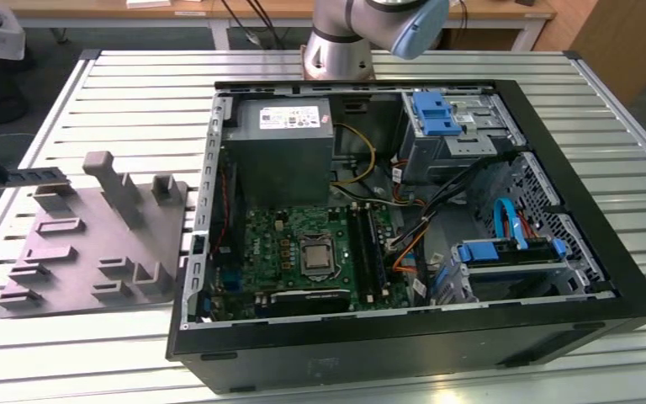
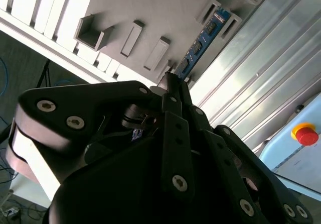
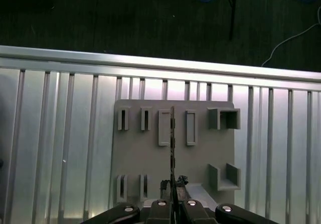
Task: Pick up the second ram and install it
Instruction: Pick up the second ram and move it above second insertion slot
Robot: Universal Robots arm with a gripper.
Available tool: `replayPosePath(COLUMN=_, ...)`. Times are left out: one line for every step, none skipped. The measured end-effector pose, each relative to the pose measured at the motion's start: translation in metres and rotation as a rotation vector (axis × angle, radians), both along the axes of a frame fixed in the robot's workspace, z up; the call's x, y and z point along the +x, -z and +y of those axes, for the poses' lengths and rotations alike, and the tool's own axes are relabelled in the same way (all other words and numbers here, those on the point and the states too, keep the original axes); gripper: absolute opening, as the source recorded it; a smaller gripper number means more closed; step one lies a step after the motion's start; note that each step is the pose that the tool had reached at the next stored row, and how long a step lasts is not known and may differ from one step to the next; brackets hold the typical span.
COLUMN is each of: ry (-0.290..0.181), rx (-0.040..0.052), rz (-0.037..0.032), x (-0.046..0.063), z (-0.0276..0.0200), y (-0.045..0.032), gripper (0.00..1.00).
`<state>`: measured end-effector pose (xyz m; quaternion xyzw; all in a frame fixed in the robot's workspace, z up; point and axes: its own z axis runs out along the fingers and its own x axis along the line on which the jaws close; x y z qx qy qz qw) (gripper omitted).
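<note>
The gripper (image 2: 173, 83) has its jaws closed tight on one end of the memory stick (image 2: 203, 35), a thin blue-green board with black chips that sticks straight out from the fingertips. In the exterior view the stick (image 1: 37, 178) sits over the gray holder plate (image 1: 87, 252), at that view's left. The plate lies on the slatted table (image 1: 110, 84), beside the open computer case (image 1: 592, 328) with its green motherboard (image 1: 267, 244).
</note>
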<state>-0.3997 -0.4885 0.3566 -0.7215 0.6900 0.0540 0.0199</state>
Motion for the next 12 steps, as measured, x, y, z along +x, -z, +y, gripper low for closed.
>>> replayPosePath(ry=0.000, rx=0.0016, rz=-0.0001, x=0.000, z=0.0000, y=-0.0016, gripper=0.14)
replayPosePath(ry=0.000, rx=0.0030, rz=-0.0001, x=0.000, z=0.0000, y=-0.0033, gripper=0.14)
replayPosePath(ry=0.000, rx=0.0044, rz=0.0000, x=0.000, z=0.0000, y=-0.0051, gripper=0.14)
replayPosePath(ry=0.000, rx=0.0057, rz=0.0001, x=0.000, z=0.0000, y=-0.0069, gripper=0.14)
replayPosePath(ry=0.000, rx=0.0073, rz=-0.0001, x=0.000, z=0.0000, y=-0.0086, gripper=0.14)
replayPosePath(ry=0.000, rx=0.0087, rz=-0.0001, x=0.000, z=0.0000, y=-0.0104, gripper=0.14)
replayPosePath(ry=0.000, rx=0.0103, rz=0.0000, x=0.000, z=0.0000, y=-0.0123, gripper=0.14)
replayPosePath(ry=0.000, rx=0.0116, rz=0.0000, x=0.000, z=0.0000, y=-0.0142, gripper=0.14)
replayPosePath(ry=0.000, rx=0.0131, rz=0.0000, x=0.000, z=0.0000, y=-0.0159, gripper=0.14)
replayPosePath(ry=0.000, rx=0.0146, rz=0.0000, x=0.000, z=0.0000, y=-0.0177, gripper=0.14)
replayPosePath(ry=0.000, rx=0.0162, rz=-0.0001, x=0.000, z=0.0000, y=-0.0194, gripper=0.14)
replayPosePath(ry=0.000, rx=0.0177, rz=-0.0001, x=0.000, z=0.0000, y=-0.0210, gripper=0.14)
